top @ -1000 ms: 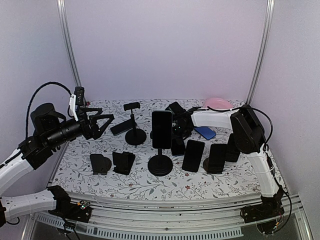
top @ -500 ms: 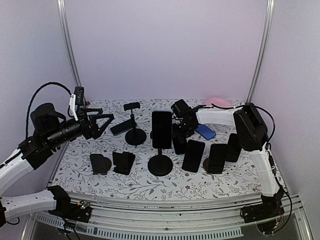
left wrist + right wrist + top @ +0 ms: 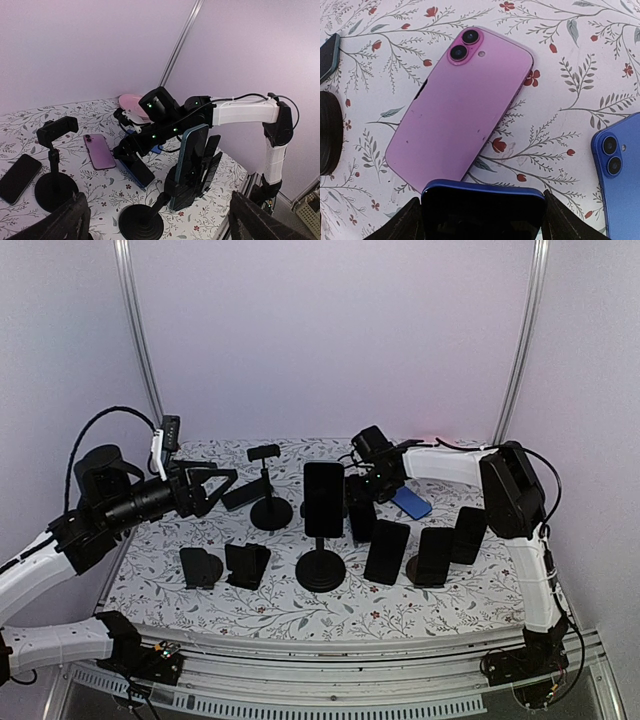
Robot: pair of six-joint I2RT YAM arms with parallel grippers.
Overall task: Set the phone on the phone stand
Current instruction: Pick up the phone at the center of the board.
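Observation:
My right gripper (image 3: 482, 212) is shut on the upper edge of a blue-rimmed phone (image 3: 482, 207) with a dark screen. In the top view this phone (image 3: 361, 520) hangs below the right gripper (image 3: 374, 484), just right of the tall stand (image 3: 321, 565) that carries a phone. An empty clamp-top phone stand (image 3: 267, 490) rises left of the middle. The left gripper (image 3: 216, 485) hovers open above the table's left side, holding nothing. From the left wrist view, the held phone (image 3: 137, 170) tilts above the cloth behind the loaded stand (image 3: 192, 170).
A pink phone (image 3: 460, 105) lies face down under the right gripper, a blue one (image 3: 620, 170) to its right, a black one (image 3: 240, 496) by the clamp stand. Two small stands (image 3: 224, 566) sit front left. Three propped phones (image 3: 430, 552) stand front right. A pink plate (image 3: 435, 446) sits at the back.
The right gripper has lifted and drawn back toward the rear right with the phone in its grip. The left gripper has shifted slightly right.

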